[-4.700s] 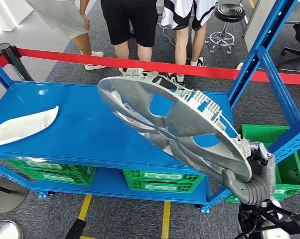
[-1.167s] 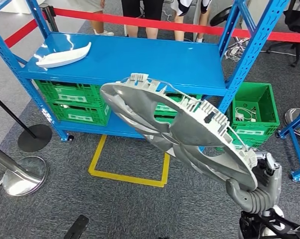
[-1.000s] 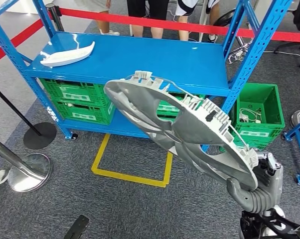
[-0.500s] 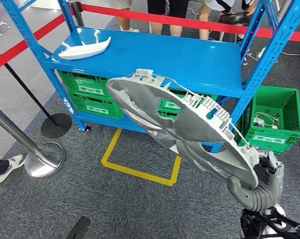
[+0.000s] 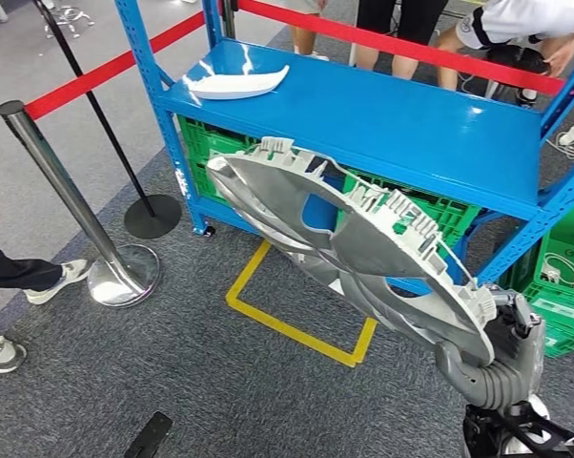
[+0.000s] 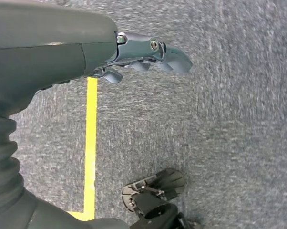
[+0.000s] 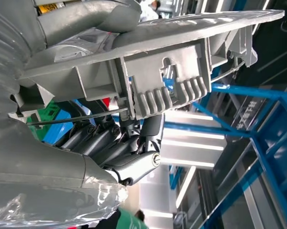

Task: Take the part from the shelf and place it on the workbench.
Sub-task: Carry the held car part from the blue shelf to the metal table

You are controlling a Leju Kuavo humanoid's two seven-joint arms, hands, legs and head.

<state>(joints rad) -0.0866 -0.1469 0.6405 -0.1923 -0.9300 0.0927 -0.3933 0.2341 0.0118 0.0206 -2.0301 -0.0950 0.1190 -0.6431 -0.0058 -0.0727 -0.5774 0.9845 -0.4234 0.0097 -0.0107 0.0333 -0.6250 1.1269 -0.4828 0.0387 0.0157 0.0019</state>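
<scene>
Grey wheel-cover part (image 5: 349,250) is riding gripped in the right hand (image 5: 497,358).
Right wrist view is showing fingers (image 7: 109,143) clamping its rim; left hand (image 6: 142,55) is hanging empty, fingers apart, over grey carpet (image 5: 162,382) beside the blue shelf (image 5: 385,124).

Grey carpet floor (image 5: 126,382) with yellow tape square (image 5: 302,329), chrome stanchion (image 5: 75,205).

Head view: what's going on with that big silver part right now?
The right hand grips the wheel cover by its rim, holding it tilted in the air in front of the blue shelf. The left hand hangs empty over the carpet. A white part lies on the shelf. No workbench shows.
</scene>
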